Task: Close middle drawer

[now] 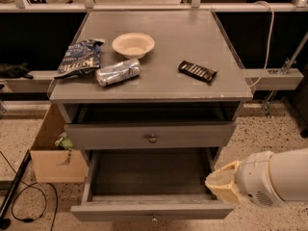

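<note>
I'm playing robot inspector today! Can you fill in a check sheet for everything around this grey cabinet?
Surface: grey cabinet top, with four things lying on it.
Job's things: middle drawer is pulled far out; the drawer above is almost shut.
Clutter: chip bag, bowl, squashed can and chocolate bar, all on top.
Grippers: claw is low on the right, by the open drawer's right front corner.
Cables: white cable hangs at the back right; black cables lie on the floor at the left.
Surroundings: cardboard box left of the cabinet, on a speckled floor.
</note>
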Robot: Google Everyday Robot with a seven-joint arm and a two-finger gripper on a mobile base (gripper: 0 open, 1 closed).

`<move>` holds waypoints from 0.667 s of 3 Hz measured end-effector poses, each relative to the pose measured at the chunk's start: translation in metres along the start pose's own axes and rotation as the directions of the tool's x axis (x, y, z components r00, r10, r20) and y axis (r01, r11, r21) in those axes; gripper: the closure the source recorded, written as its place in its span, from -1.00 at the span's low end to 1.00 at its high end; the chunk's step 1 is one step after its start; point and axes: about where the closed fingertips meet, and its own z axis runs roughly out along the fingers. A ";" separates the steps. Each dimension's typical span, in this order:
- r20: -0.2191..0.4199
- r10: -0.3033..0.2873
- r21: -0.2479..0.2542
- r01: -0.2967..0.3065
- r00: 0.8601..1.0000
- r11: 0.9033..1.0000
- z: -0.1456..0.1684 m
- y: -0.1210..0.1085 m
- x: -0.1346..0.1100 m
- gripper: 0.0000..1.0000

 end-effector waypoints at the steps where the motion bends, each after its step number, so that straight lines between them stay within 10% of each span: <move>1: 0.004 -0.006 -0.007 0.006 1.000 1.000 0.005 0.004 -0.003 1.00; 2: 0.005 0.131 -0.093 -0.130 0.991 0.987 0.052 0.018 0.016 1.00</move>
